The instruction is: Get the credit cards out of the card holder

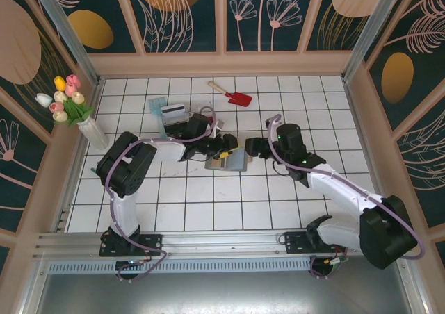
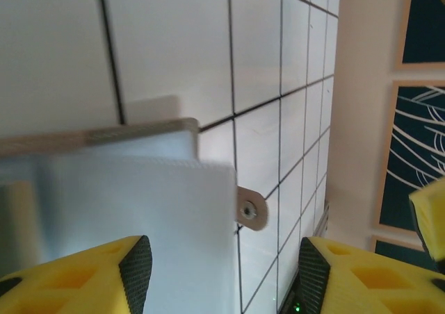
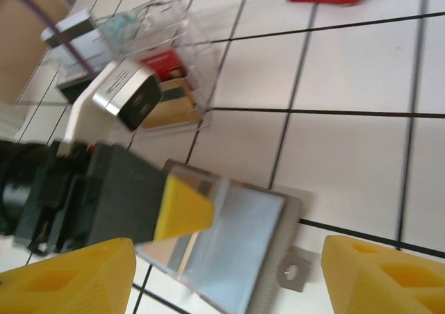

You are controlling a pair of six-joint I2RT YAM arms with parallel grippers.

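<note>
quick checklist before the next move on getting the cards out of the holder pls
1. Left claw open: ok, spread wide above the card holder.
2. Right claw open and empty: ok.
3. Holder lying on the table between both claws: ok.
4. A card showing in the holder to grab: cannot tell, the pockets are blurred.
5. Left fingertip pressing the holder down: cannot tell, it overlaps the holder but contact is unclear.
6. Red shovel out of the way: ok, it lies near the back.
</note>
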